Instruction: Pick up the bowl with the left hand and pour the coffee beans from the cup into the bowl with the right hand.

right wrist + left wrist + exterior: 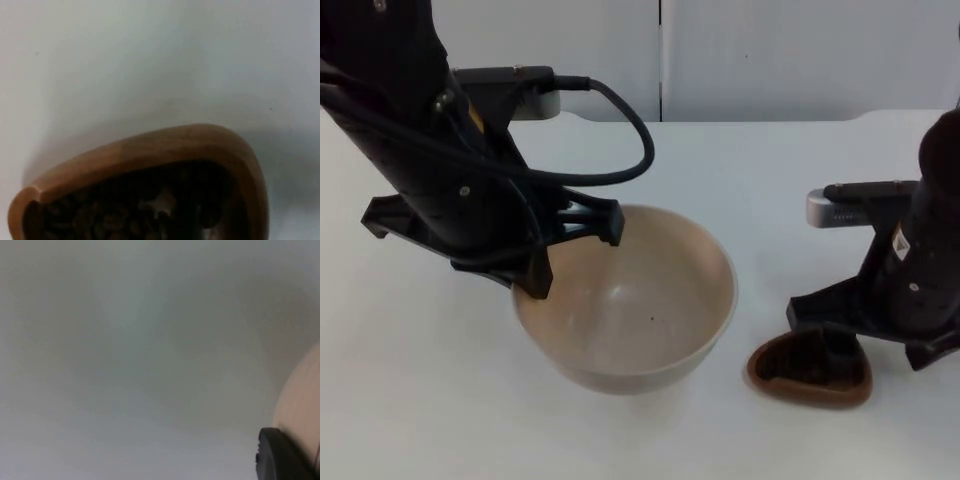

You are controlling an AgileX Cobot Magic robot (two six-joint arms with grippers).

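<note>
While the round cream-coloured ceramic bowl (630, 310) sits mouth-up at the middle of the white table top (410, 420), the brown wooden cup of rounded-triangle shape (810, 372) lies to its right, well apart from it, with its long axis running roughly left to right in the top view and one blunt corner toward the bowl. The left gripper (578, 250) is at the bowl's left rim: its black fingers are shut; whether they have the thin rim between them I cannot tell. In the left wrist view the bowl's pale outer wall (300, 400) curves just beside a black fingertip (280, 455). The bowl's inside is bare apart from one tiny dark speck. The right gripper (840, 335) is down at the cup's far rim, touching or nearly touching it; how wide its fingers stand cannot be made out. The right wrist view looks into the cup (150, 150), which holds dark coffee beans (130, 210) heaped below its thick rim.
</note>
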